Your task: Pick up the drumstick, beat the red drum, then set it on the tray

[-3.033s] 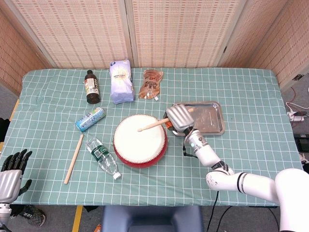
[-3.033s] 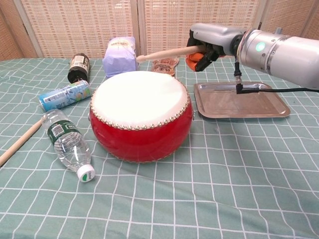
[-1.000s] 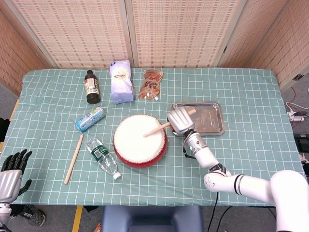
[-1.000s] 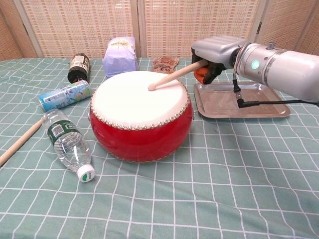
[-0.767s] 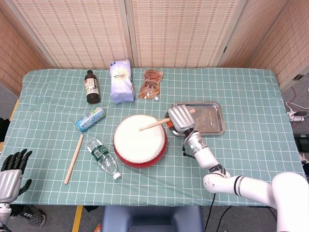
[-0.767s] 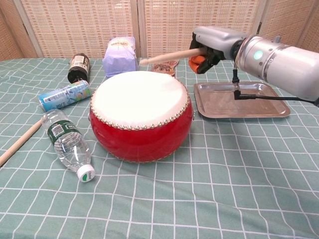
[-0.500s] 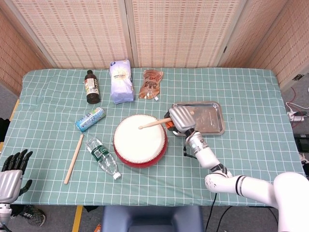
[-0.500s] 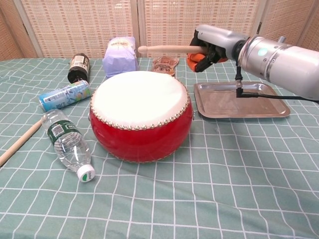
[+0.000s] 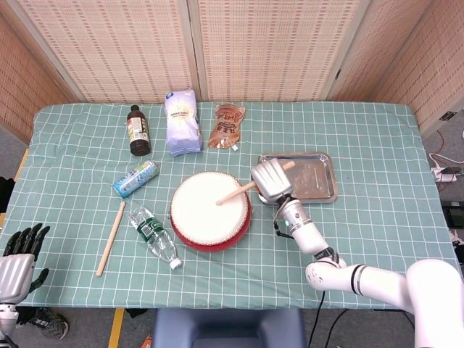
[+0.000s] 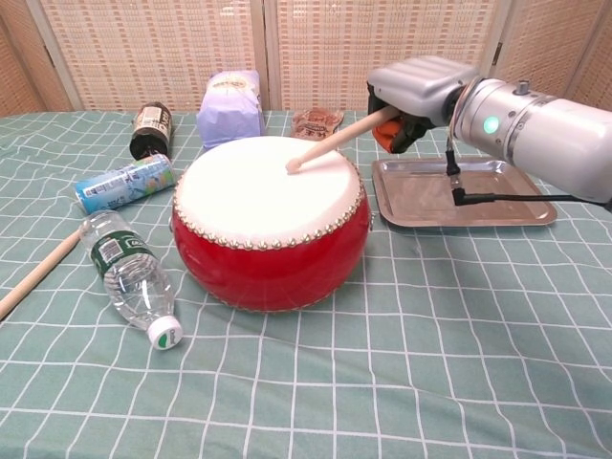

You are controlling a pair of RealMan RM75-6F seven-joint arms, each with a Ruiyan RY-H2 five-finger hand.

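The red drum (image 9: 211,210) (image 10: 271,222) with a white skin stands mid-table. My right hand (image 9: 271,180) (image 10: 417,94) grips a wooden drumstick (image 9: 238,193) (image 10: 335,140) just right of the drum, above the tray's left end. The stick slopes down to the left and its tip touches the drum skin. The metal tray (image 9: 312,177) (image 10: 478,196) lies to the right of the drum. My left hand (image 9: 16,264) hangs off the table's front left corner, fingers spread and holding nothing.
A second drumstick (image 9: 111,238) (image 10: 36,274) lies left of the drum beside a plastic bottle (image 9: 154,236) (image 10: 128,277) and a can (image 9: 135,178) (image 10: 126,183). A dark bottle (image 9: 138,131), a white bag (image 9: 183,122) and a brown pouch (image 9: 227,126) stand further back.
My right hand has swung the drumstick down from a raised, level pose, and its tip now rests on the drum skin. The left hand has stayed put.
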